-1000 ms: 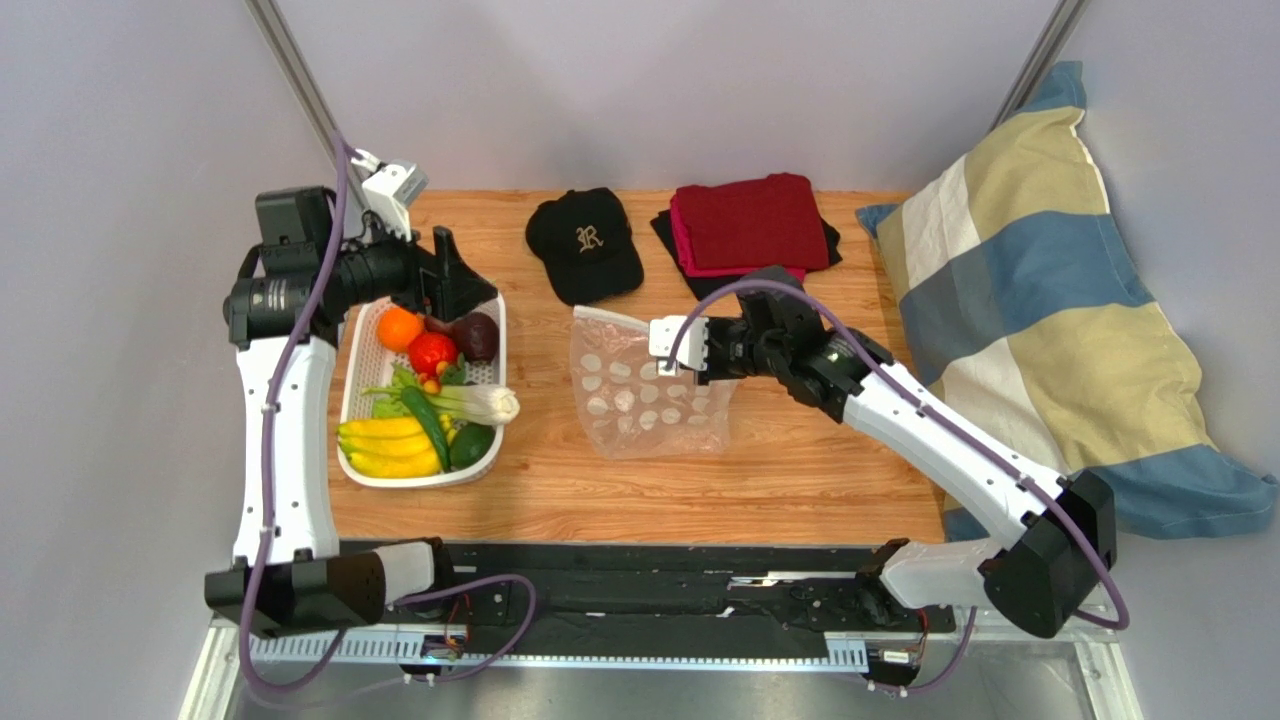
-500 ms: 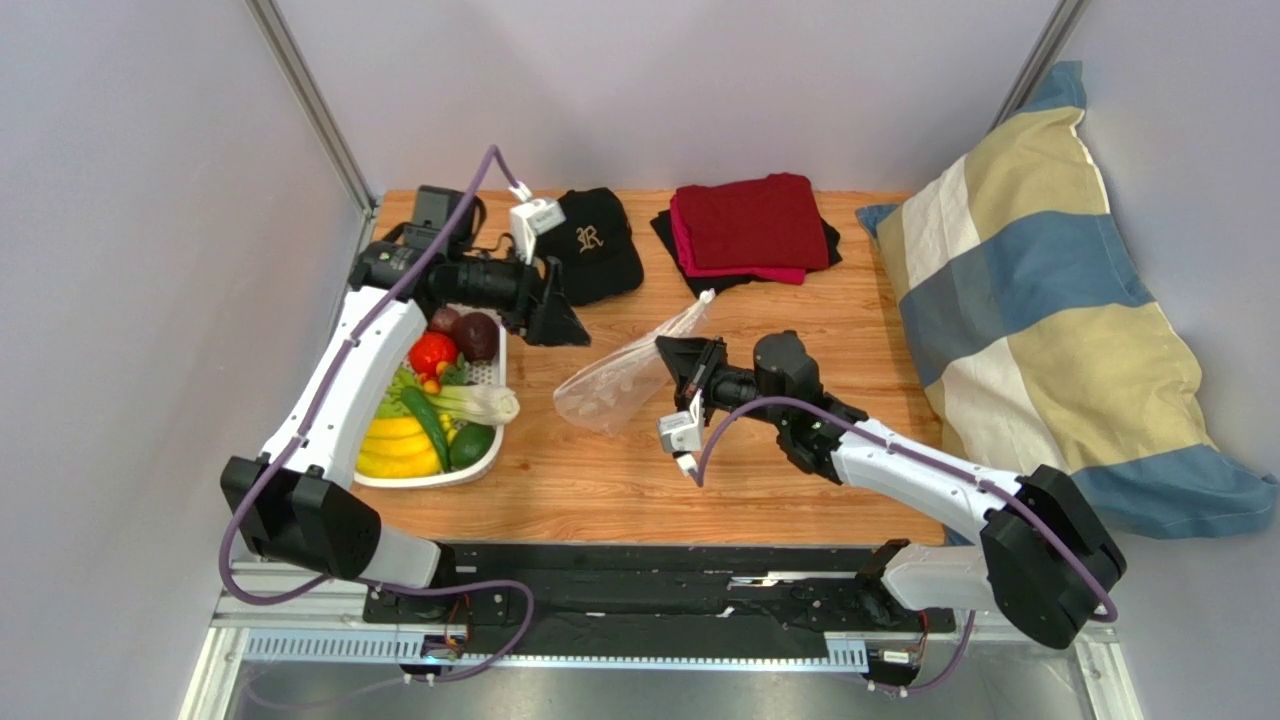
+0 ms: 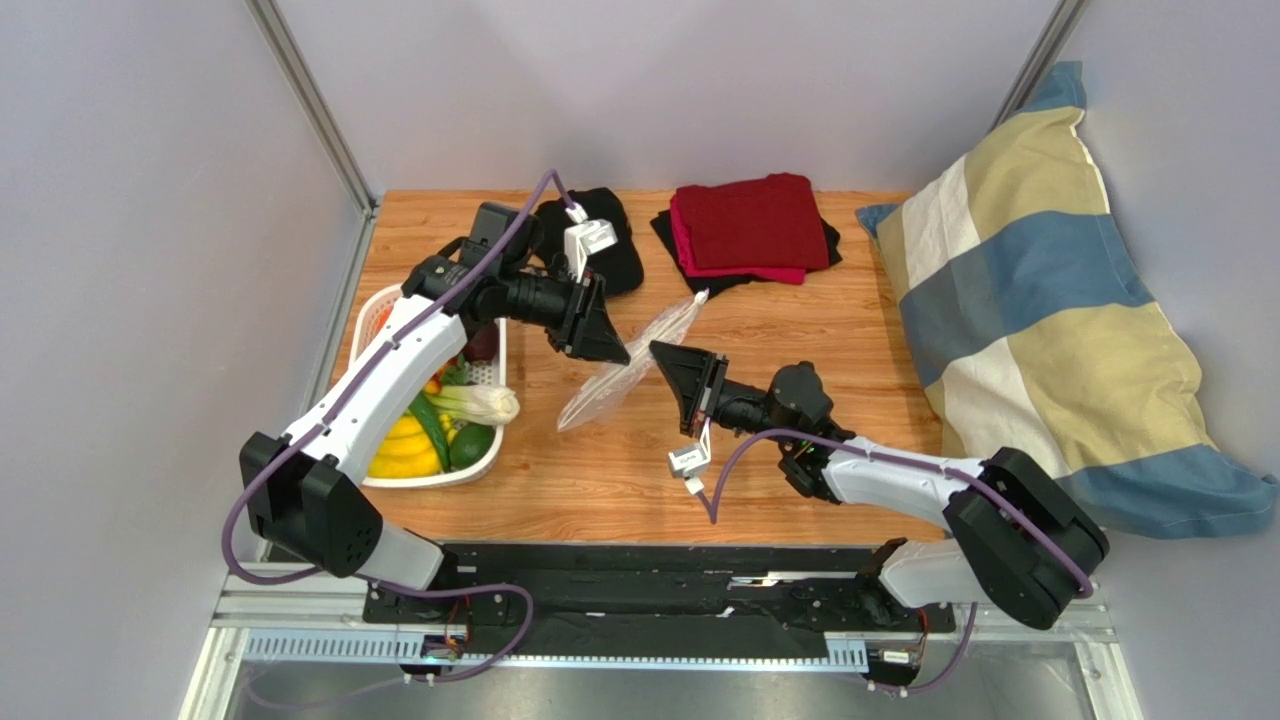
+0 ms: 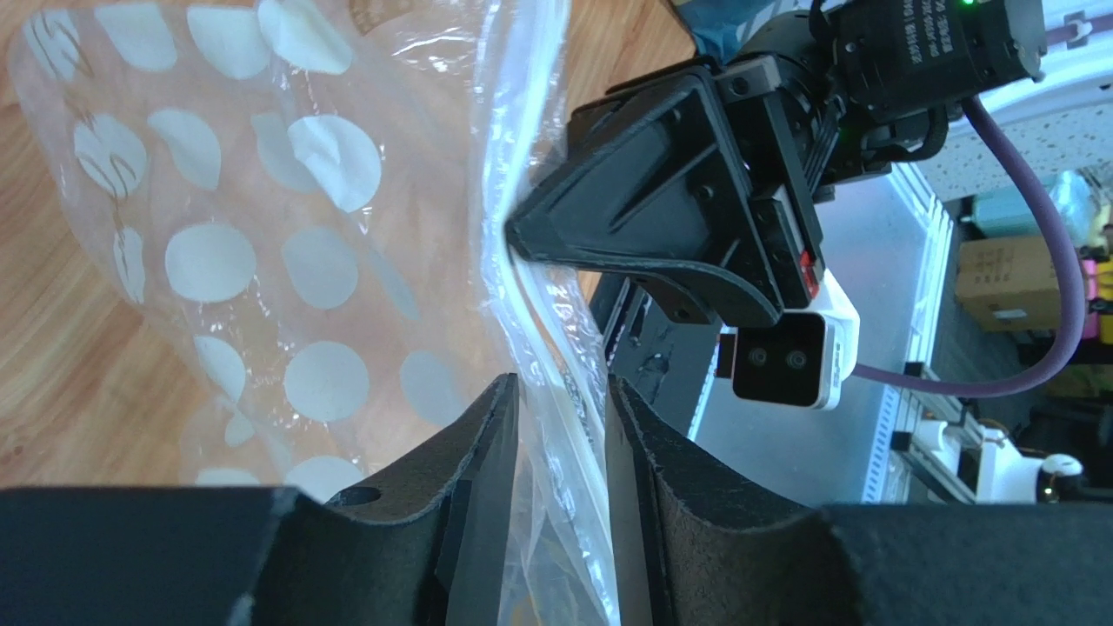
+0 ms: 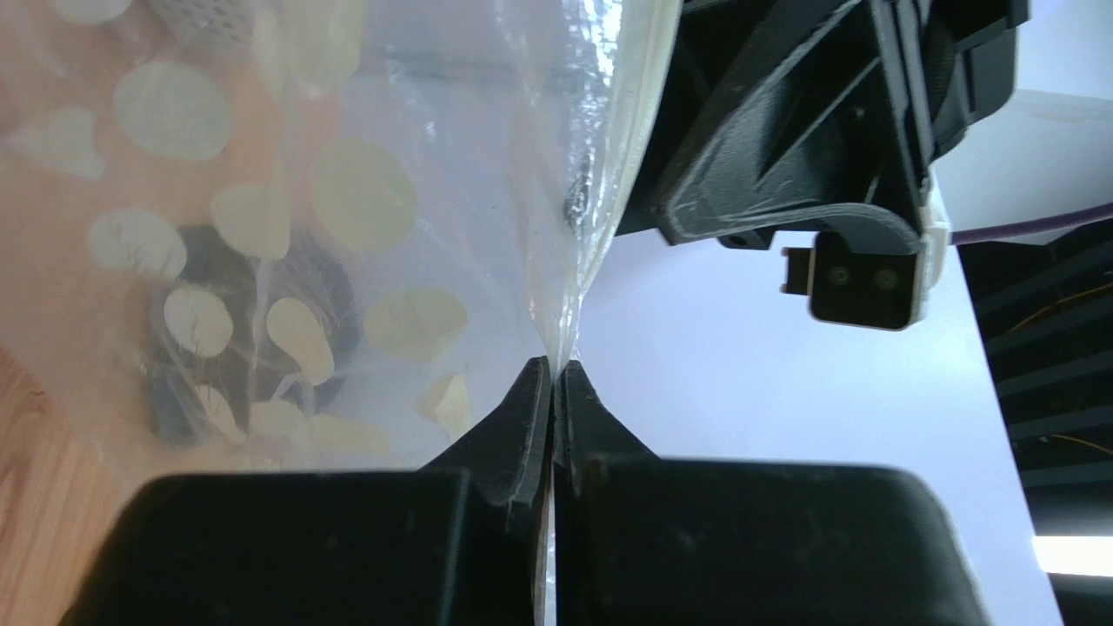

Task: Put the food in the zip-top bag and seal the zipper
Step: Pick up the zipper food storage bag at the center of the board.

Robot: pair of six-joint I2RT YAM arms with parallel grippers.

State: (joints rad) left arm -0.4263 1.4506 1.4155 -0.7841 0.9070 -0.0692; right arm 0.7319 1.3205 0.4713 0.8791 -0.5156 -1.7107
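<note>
The clear polka-dot zip-top bag [image 3: 613, 384] [image 4: 248, 261] [image 5: 261, 222] hangs lifted off the table between the two arms. My right gripper [image 3: 657, 354] [image 5: 554, 368] is shut on its top edge. My left gripper [image 3: 616, 354] [image 4: 562, 387] straddles the same edge. Its jaws stand narrowly apart, with the zipper strip [image 4: 555, 352] and loose film running through the gap, not pinched. The food stays in the white basket [image 3: 436, 476] at the left: a pale stalk [image 3: 478, 402], yellow pieces [image 3: 394, 446] and a dark purple fruit [image 3: 481, 344]. My left arm covers part of the rest.
A black cap [image 3: 613, 252] lies behind my left wrist. Folded red cloth [image 3: 751, 222] sits on a black cloth at the back. A striped pillow [image 3: 1037, 285] fills the right side. The wooden table [image 3: 781, 315] shows between them.
My left arm has swung from the basket over to the bag and its jaws have narrowed around the edge. My right gripper has turned the bag.
</note>
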